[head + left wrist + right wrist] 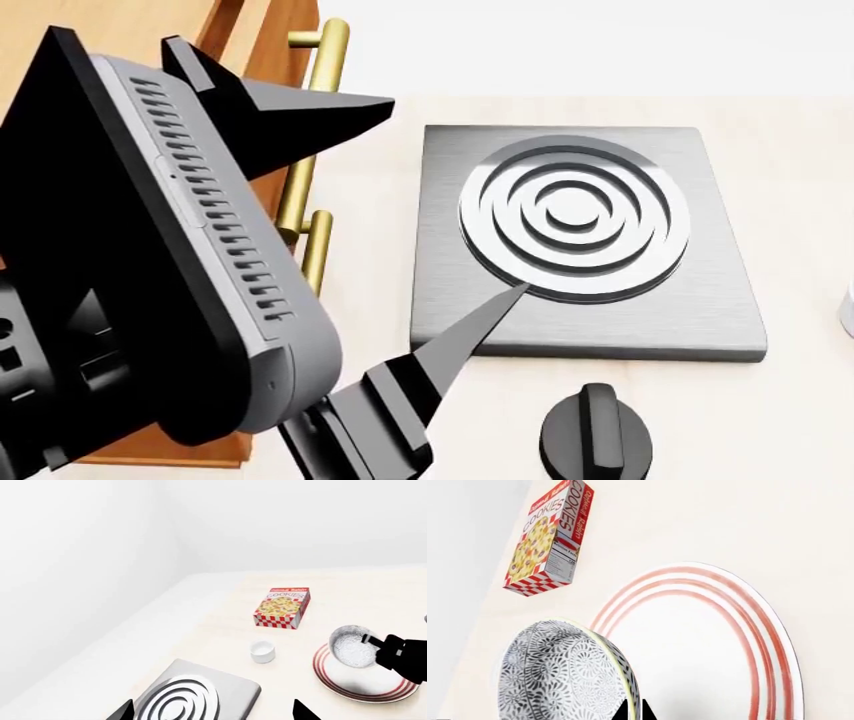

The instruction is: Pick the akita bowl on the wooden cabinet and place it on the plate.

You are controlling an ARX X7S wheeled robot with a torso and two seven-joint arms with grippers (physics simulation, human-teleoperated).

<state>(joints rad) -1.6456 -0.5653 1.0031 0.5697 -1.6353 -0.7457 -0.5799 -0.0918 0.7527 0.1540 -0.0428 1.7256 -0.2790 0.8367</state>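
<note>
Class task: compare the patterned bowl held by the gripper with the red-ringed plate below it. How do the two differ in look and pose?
The bowl carries a dense grey floral pattern, while the plate is plain white with red concentric rings near its rim. The bowl is tipped on its side, pinched at the rim by the right gripper; the plate lies flat on the table. The bowl is deep, the plate shallow. Both are round.

You've got a black-and-white swirly bowl (564, 672), a white plate (714, 655) with red rings, and a red-checkered cookie box (547, 540).
</note>
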